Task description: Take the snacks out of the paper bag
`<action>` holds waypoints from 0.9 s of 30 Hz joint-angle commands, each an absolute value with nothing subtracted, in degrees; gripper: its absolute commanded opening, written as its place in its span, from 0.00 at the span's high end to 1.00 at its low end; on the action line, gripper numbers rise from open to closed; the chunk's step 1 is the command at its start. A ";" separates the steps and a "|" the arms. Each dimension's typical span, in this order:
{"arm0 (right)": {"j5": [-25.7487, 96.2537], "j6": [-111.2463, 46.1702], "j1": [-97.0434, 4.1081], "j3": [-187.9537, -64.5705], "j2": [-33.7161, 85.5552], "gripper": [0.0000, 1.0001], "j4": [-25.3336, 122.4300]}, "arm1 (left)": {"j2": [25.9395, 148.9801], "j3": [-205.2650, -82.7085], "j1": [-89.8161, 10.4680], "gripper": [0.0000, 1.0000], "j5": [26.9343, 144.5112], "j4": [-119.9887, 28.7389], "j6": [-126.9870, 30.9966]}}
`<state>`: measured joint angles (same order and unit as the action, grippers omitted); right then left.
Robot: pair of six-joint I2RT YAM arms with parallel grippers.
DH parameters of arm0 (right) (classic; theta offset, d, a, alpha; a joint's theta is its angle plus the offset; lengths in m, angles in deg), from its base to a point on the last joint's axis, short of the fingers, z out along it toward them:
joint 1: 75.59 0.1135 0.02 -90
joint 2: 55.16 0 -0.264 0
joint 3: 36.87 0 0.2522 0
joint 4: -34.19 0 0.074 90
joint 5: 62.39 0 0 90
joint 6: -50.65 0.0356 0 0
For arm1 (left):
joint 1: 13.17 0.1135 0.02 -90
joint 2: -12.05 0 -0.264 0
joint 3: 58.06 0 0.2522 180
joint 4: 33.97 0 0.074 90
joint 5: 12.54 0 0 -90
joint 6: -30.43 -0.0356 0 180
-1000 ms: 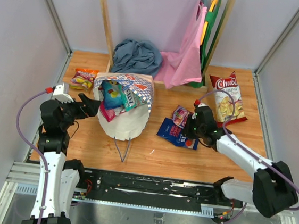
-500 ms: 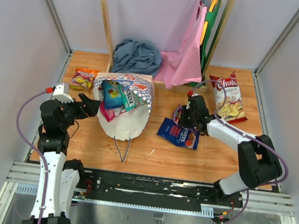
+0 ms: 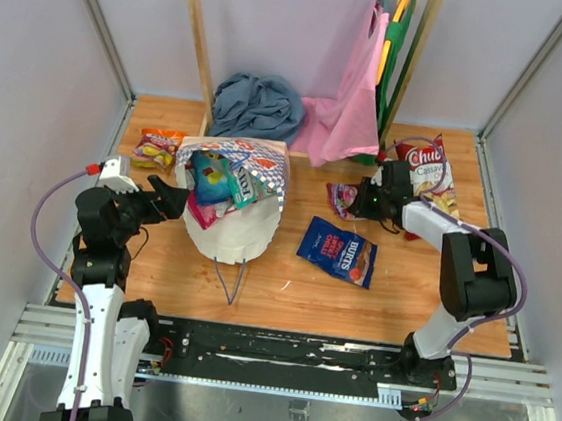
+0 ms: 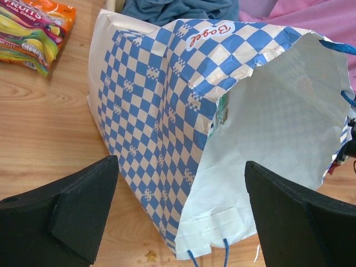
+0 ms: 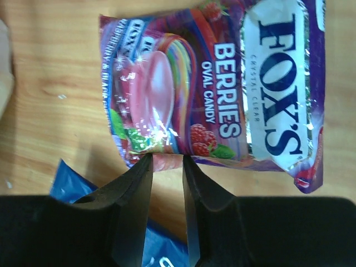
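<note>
Candy pkt (Fox's, just over table): edge between r. fingers.

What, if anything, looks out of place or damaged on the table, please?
The cream paper bag with the blue-and-white checkered band looks odd: it is slumped, its rim crumpled and creased, with glossy snack packets sticking out. Nothing else stands out.

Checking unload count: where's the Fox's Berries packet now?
Fox's packet is held just over the table, right side of the top view, in the right hand, left of the Chuds chip bag, beyond the dark blue bag.
</note>
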<state>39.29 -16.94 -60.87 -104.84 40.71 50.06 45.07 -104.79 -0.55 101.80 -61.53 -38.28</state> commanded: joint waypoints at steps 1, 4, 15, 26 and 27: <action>45.58 -18.53 -61.43 -110.04 43.77 0.69 46.68 | 45.27 -104.38 -0.78 0.01 102.68 -60.12 -38.42; 47.43 -17.79 -61.44 -111.51 44.05 0.68 46.65 | 45.36 -104.38 -0.78 0.01 102.60 -60.21 -38.45; 39.88 -16.08 -53.69 -92.86 10.53 0.55 51.90 | 45.11 -104.27 -0.78 0.01 103.32 -59.88 -38.31; 36.94 -4.62 -44.11 -77.81 6.14 0.43 49.67 | 44.35 -104.04 -0.78 0.01 104.00 -59.33 -38.04; 37.61 -4.22 -44.03 -78.02 8.06 0.43 48.78 | 44.39 -104.01 -0.78 0.01 104.00 -59.33 -38.04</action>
<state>37.50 -9.31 -44.79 -79.12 4.19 51.29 44.94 -104.48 -0.57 102.91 -61.09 -38.25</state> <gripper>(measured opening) 0.565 0.991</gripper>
